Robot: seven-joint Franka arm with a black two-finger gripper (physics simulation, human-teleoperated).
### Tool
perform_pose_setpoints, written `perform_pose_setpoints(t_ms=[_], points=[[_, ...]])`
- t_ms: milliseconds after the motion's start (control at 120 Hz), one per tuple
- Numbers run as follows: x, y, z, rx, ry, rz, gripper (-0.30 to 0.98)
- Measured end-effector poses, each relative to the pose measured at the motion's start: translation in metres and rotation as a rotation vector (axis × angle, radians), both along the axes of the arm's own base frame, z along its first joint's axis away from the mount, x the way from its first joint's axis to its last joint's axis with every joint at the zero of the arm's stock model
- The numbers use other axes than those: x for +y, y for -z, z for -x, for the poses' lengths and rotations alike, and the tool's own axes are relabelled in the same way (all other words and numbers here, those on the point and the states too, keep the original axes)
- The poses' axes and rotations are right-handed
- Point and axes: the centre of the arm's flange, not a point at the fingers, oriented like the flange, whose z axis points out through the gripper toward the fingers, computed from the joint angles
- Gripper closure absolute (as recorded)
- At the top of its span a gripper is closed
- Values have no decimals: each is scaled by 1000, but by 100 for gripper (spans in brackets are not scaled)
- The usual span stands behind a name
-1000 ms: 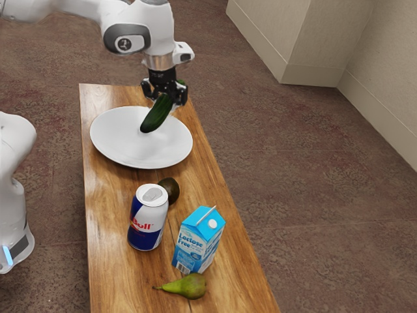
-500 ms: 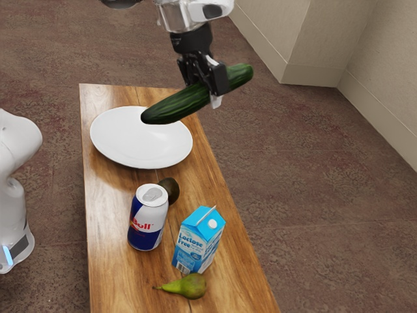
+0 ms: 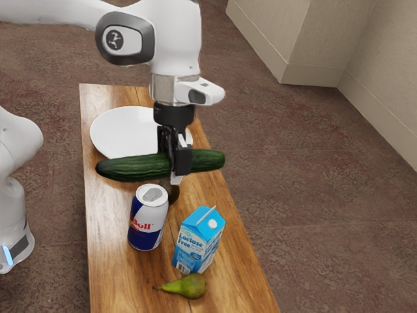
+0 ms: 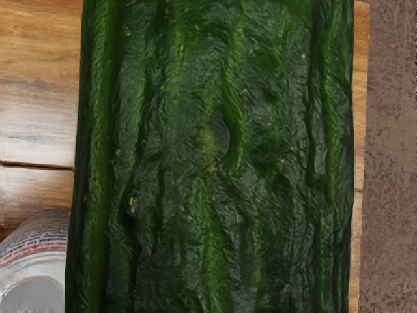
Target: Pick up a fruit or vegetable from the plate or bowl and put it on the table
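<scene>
Brown wooden table [image 3: 240, 282] leaves us room between the green pear [image 3: 187, 285] and its long edge; our black two-finger gripper [image 3: 176, 169] pinches the long dark-green cucumber [image 3: 130, 168] crosswise between its fingertips, above the table.

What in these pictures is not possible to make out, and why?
- Exterior view: dark round thing, partly behind cucumber and can.
- Exterior view: part of plate, behind gripper and cucumber.
- Exterior view: small print on carton, too tiny.
- Wrist view: ends of cucumber, cut by edges.
</scene>
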Motion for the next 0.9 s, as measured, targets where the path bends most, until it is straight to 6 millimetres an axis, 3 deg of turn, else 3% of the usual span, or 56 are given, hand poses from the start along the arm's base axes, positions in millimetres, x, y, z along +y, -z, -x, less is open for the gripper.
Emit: perform_pose_setpoints(t_ms=[183,383,500,667,900], points=[[50,7,13,-31,-31,6,52],[67,32,12,-12,-12,-13,53],[77,36,19,-26,-2,-14,52],[84,30,24,-74,37,-38,17],[89,31,21,-91,60,-55,3]])
